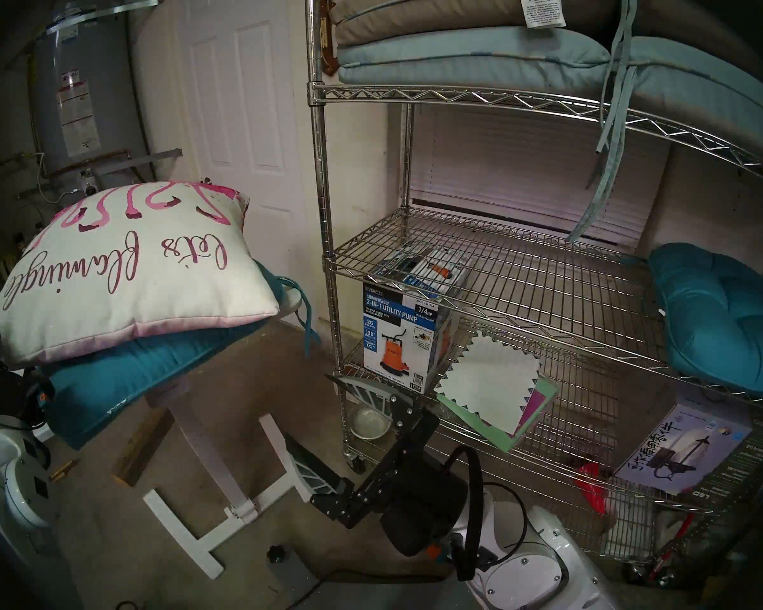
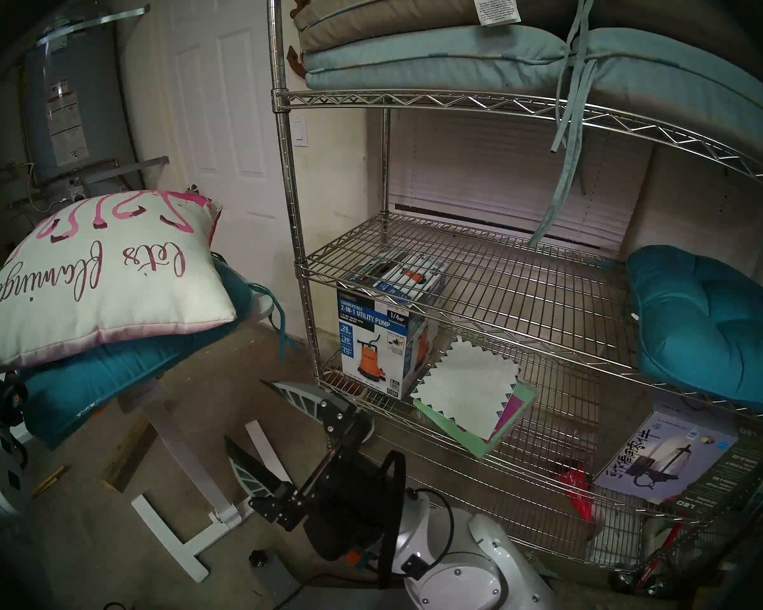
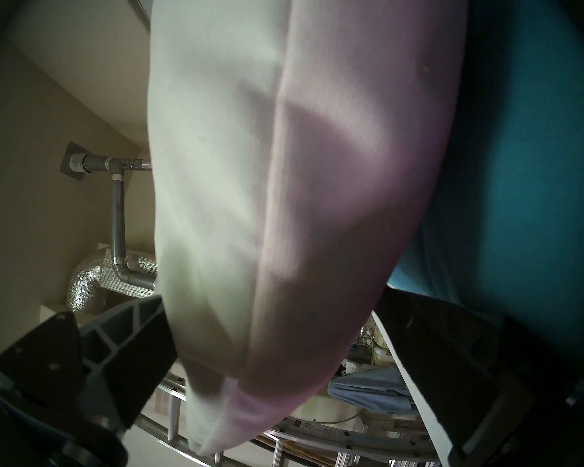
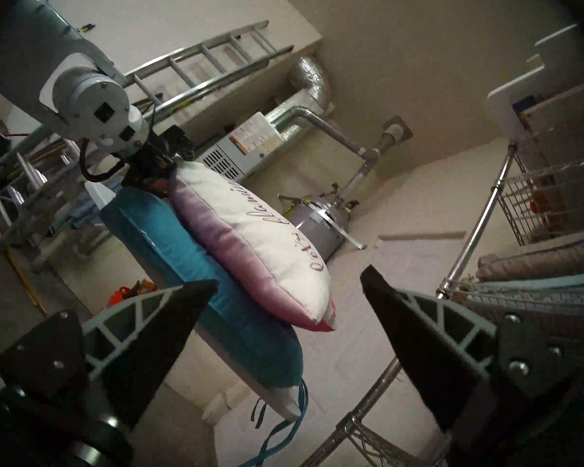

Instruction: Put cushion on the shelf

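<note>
Between the left fingers [image 3: 129, 338] sits the cushion's [image 3: 284, 186] corner.

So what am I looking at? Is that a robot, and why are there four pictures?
Yes, a robot with two arms. Two pictures come from cameras on its head, side by side like eyes. The other two come from a camera on each wrist.

The flamingo cushion lies on a teal cushion on a small white table. The wire shelf stands beside it, with another teal cushion and a pump box on its tiers.

The right gripper hangs in the air, open and empty. The left gripper is open too, one of its fingers on each side of the flamingo cushion's corner. Nothing is held yet.
</note>
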